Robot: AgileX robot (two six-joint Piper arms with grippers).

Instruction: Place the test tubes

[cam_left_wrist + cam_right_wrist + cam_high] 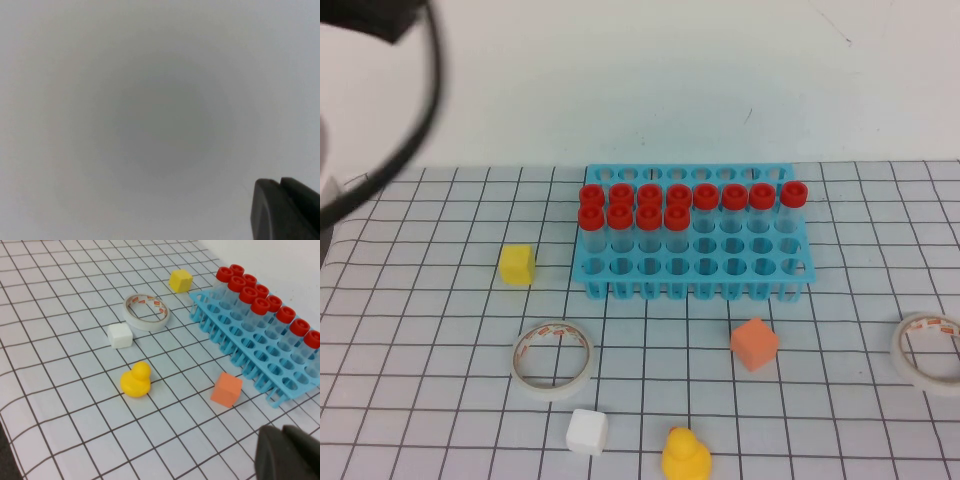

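Note:
A blue test tube rack (690, 282) stands at the middle of the gridded table. Several clear test tubes with red caps (650, 215) stand upright in it: the back row is empty, a row in front of it is full and the next row holds tubes at its left end. The right wrist view shows the same rack (260, 365) and tubes (250, 295). My left gripper (277, 182) is shut on nothing and faces a blank pale surface; only a dark part of that arm (380, 20) shows at the top left. My right gripper (282, 429) is shut and empty, above the table near the orange cube (226, 389).
In front of the rack lie a yellow cube (517, 265), a tape roll (552, 358), a white cube (587, 431), a yellow duck (686, 455) and the orange cube (754, 343). A second tape roll (927, 350) sits at the right edge. A black cable (420, 120) hangs at the left.

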